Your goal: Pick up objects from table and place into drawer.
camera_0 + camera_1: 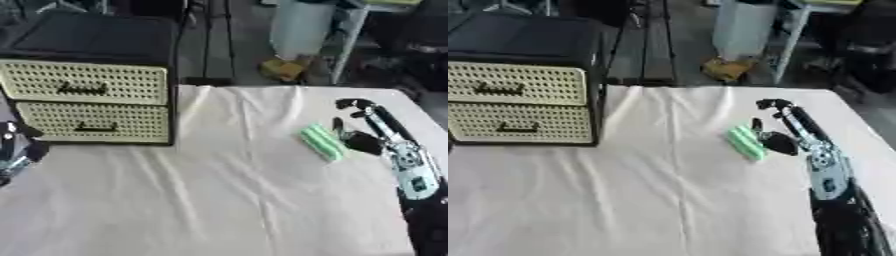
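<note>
At the far left edge of the left eye view my left hand (16, 147) shows as a dark and silver shape low beside the drawer unit; the right eye view does not show it, and I cannot tell how its fingers are set. The drawer unit (92, 82) stands at the back left of the tabletop (219, 200), black-framed, with two cream perforated drawer fronts, one above the other, both closed. The upper drawer (83, 82) and the lower drawer (94, 121) each carry a dark handle. A white cloth, creased, covers the tabletop. Right of centre lies a green ribbed object (746, 142), flat on the cloth, slanting away from me. Just beside it on the right is my right hand (780, 135), fingers spread wide and holding nothing, the thumb near the green object's edge; whether it touches, I cannot tell.
</note>
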{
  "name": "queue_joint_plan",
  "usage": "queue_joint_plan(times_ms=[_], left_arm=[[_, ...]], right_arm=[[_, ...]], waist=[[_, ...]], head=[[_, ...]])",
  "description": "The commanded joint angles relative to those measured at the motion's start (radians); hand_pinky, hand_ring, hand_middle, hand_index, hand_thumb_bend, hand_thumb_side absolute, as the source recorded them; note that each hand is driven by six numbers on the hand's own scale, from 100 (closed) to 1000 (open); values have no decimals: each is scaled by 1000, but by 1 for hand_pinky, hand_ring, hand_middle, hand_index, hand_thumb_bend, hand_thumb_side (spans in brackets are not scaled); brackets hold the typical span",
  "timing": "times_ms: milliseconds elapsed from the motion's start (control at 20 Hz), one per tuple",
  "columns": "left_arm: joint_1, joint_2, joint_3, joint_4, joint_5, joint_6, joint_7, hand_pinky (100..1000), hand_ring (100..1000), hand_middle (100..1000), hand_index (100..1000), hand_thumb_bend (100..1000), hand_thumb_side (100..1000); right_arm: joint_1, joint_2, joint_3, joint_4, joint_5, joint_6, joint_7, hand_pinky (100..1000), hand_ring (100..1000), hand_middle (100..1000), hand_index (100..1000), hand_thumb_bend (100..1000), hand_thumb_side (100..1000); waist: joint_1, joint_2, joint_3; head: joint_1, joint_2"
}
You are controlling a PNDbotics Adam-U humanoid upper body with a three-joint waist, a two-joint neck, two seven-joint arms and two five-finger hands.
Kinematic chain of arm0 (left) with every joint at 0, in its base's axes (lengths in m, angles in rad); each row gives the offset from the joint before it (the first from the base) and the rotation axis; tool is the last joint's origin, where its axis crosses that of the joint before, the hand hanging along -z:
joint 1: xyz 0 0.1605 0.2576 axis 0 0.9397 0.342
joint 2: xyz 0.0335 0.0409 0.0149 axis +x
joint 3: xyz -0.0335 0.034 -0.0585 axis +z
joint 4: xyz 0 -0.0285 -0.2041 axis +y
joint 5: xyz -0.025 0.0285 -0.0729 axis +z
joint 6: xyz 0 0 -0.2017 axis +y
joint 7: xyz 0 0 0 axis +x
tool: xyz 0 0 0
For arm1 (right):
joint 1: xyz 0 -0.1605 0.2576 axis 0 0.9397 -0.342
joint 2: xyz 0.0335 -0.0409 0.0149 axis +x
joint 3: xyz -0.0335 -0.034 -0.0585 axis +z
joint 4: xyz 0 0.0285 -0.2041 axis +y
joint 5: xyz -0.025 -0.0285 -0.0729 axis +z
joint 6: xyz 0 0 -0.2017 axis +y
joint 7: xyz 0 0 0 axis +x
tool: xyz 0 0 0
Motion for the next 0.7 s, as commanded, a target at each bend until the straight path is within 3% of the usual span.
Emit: queue_joint_plan(times_ms=[50,150,350,700], left_arm=[[-49,58,-29,-7,-187,28,48,100,100,100,663,768,1000],[-91,71,-69,21,-311,30,46,100,100,100,672,773,1000],[-185,83,-137,112,-435,-10,-9,100,100,100,709,726,1000],[-323,55,-211,313,-449,-66,-100,100,100,100,732,660,1000]], right_arm=[[-15,-26,1,-14,-9,-2,-1,824,972,778,873,100,341],[-15,-24,3,-14,-9,-3,0,824,972,778,873,100,340],[-16,-21,6,-13,-8,-5,2,825,971,778,873,100,341],[-16,-20,10,-8,-10,-9,2,825,972,778,874,100,344]], waist=[[5,-11,-2],[5,-13,-3],[4,-15,-8],[3,-15,-12]], head=[[4,-8],[8,-9],[13,-8],[20,1]])
